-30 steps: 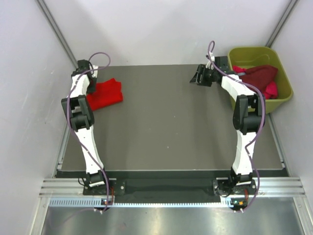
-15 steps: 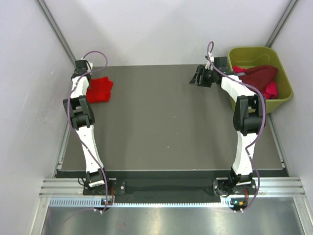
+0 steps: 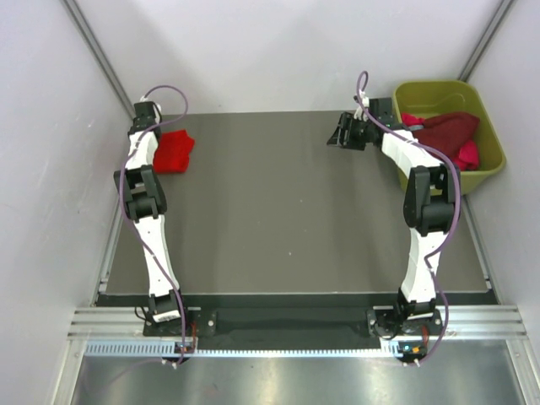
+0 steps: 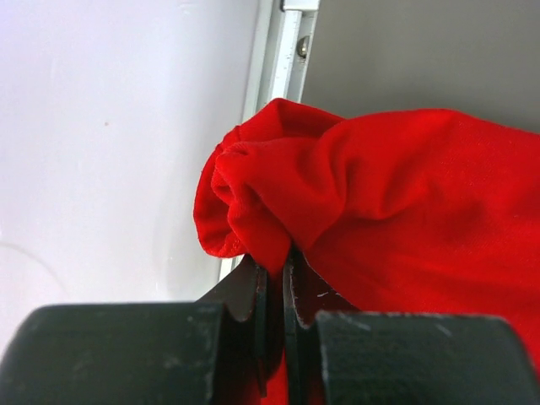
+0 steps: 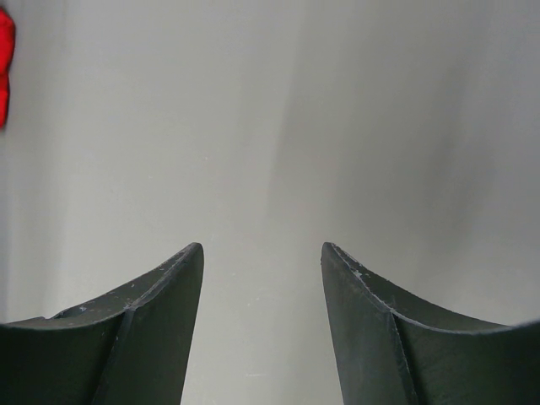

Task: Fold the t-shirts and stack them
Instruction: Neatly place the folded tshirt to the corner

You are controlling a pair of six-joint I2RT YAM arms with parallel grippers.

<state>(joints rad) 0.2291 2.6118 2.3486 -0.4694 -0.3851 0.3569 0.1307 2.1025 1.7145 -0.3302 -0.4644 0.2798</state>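
Bright red t-shirt: your bright red t-shirt sits folded into a compact packet at the upper left of the overhead view, on the tabletop close to its left edge. It is folded, not spread flat.
Left jaws: together, clamped on a pinch of that shirt's cloth.
Right jaws: apart with nothing between them, right of centre in the upper part of the overhead view, just left of the tub.
Tub: the olive-green tub at the upper right holds a dark maroon t-shirt and a magenta-pink t-shirt, both crumpled.
Done so far: the red shirt is folded, by my reading. One shirt is out of the tub and folded, but you have no stack anywhere.
Left to do: finish placing the folded red one, then take out, fold and stack the two in the tub.
Overhead view only: it gives you the whole layout, the tub's contents and both arms. The left arm hides its own grip.
Left wrist view only: it shows the grip itself, with red fabric gathered into the closed jaws, and the white wall and metal rail just beside the shirt.
Right wrist view only: it confirms the gap is clear against a plain grey surface, with a red sliver at the upper left edge.
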